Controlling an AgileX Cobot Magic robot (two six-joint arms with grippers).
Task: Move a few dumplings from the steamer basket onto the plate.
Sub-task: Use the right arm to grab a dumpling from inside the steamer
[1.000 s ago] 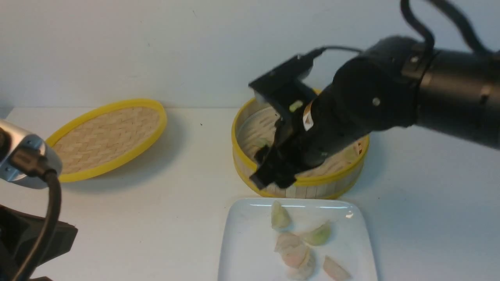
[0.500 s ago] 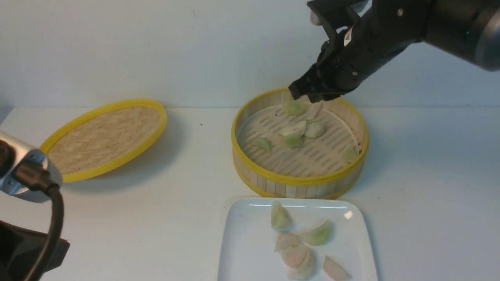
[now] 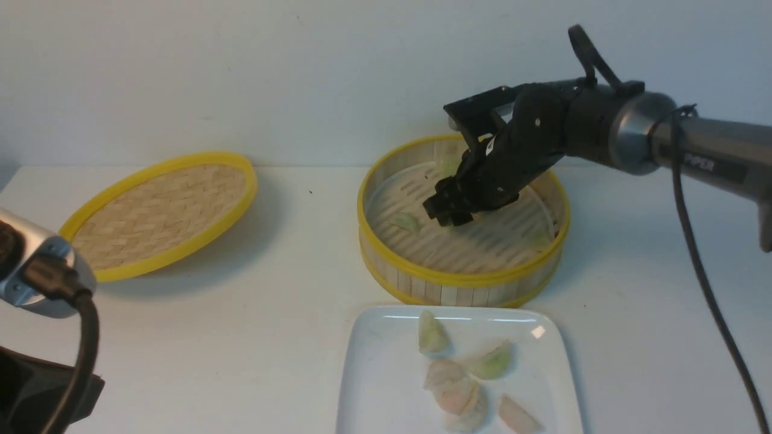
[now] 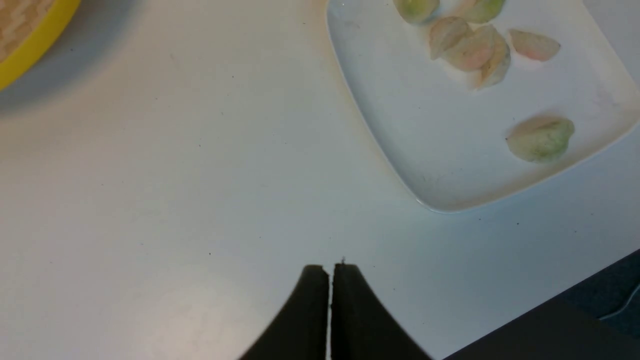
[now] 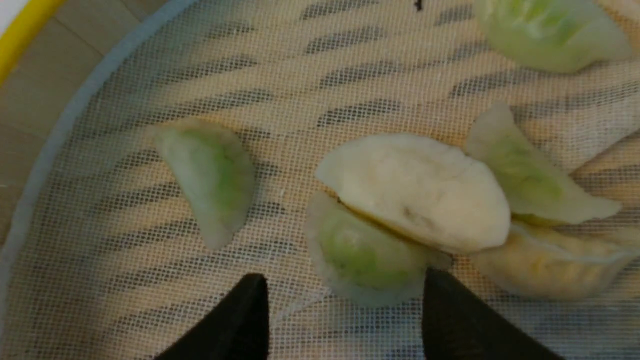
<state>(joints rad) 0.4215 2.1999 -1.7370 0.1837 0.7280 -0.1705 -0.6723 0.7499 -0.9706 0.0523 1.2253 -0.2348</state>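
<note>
The steamer basket (image 3: 458,278) stands at the middle right of the table. My right gripper (image 3: 445,212) is down inside it, open. In the right wrist view its two fingertips (image 5: 252,295) straddle the near edge of a pale green dumpling (image 5: 360,255) without closing on it. A whitish dumpling (image 5: 420,192) lies partly on top of that one, and another green dumpling (image 5: 210,175) lies apart on the mesh floor. The white plate (image 3: 386,374) sits in front of the basket with several dumplings (image 3: 452,392) on it. My left gripper (image 4: 330,267) is shut and empty, high over bare table beside the plate (image 4: 400,125).
The flat woven lid (image 3: 163,211) with its yellow rim lies tilted at the back left. My left arm's wrist (image 3: 36,265) fills the near left corner. The right arm's cable (image 3: 705,271) hangs over the right side of the table.
My right gripper went from the basket's front rim up above its far rim, then down inside the basket over the dumplings. The left arm has barely moved.
</note>
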